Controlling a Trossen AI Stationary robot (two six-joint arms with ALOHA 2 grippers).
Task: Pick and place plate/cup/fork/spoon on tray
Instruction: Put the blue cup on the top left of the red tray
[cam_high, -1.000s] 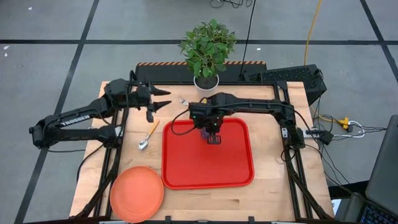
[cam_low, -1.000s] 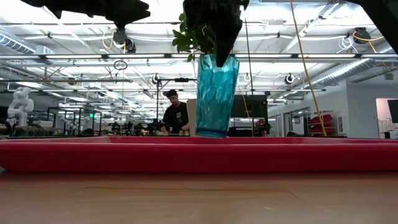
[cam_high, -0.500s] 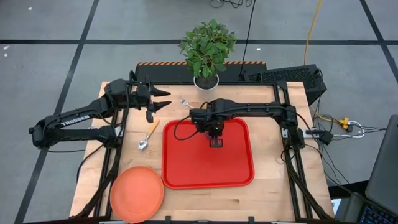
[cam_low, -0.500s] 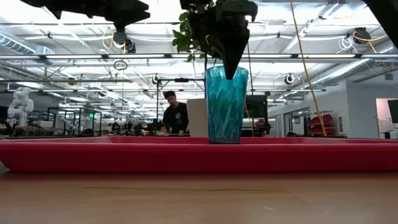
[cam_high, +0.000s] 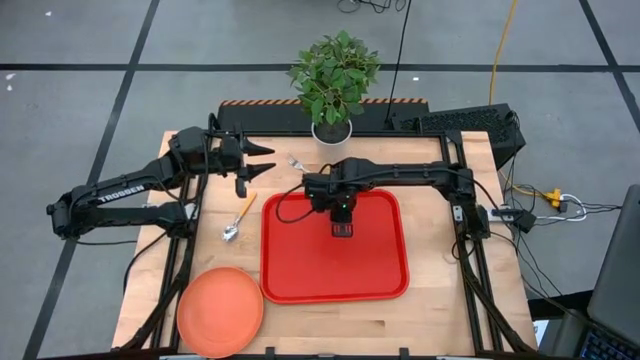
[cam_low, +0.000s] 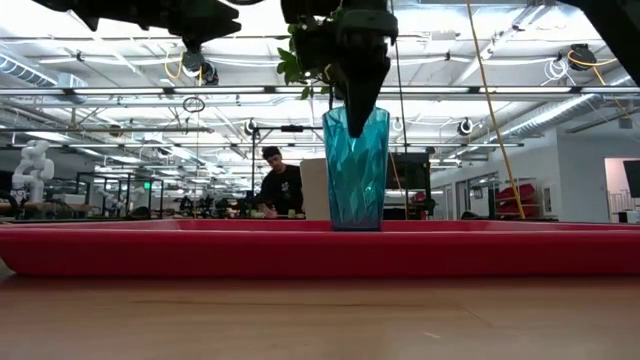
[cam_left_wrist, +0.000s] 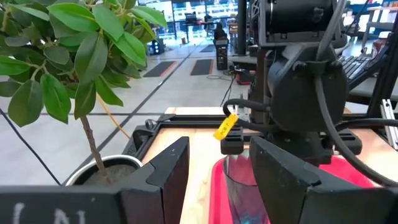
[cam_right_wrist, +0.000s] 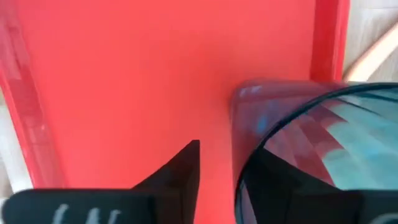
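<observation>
Right gripper (cam_high: 343, 229) hangs over the far half of the tray (cam_high: 300, 275), fingers pointing down at the cup (cam_low: 355, 168). Low view: cup stands upright on the tray floor, dark fingertip (cam_low: 357, 95) dipping at its rim. Right wrist view: one finger (cam_right_wrist: 177, 171) outside the cup wall with a red gap between them, the other finger inside the cup mouth; fingers parted, wall between them, no squeeze evident. Whether any contact remains at the rim cannot be told.

Left gripper (cam_high: 262, 160) waits above the far left part of the desk (cam_high: 440, 320), near the potted plant (cam_high: 334, 75); fingers partly open, nothing between them. Left wrist view looks past its two fingers (cam_left_wrist: 169, 171) at the plant pot and the right arm's wrist over the cup.

Plate (cam_high: 220, 311) lies on the desk at the near left corner, just off the tray's near left corner. Spoon (cam_high: 239, 217) lies on the desk left of the tray, bowl toward the near side. Fork (cam_high: 296, 163) lies beyond the tray's far edge, below the plant pot, partly hidden by the right arm.

Low view background: a person (cam_low: 280, 182) at a distant bench.
</observation>
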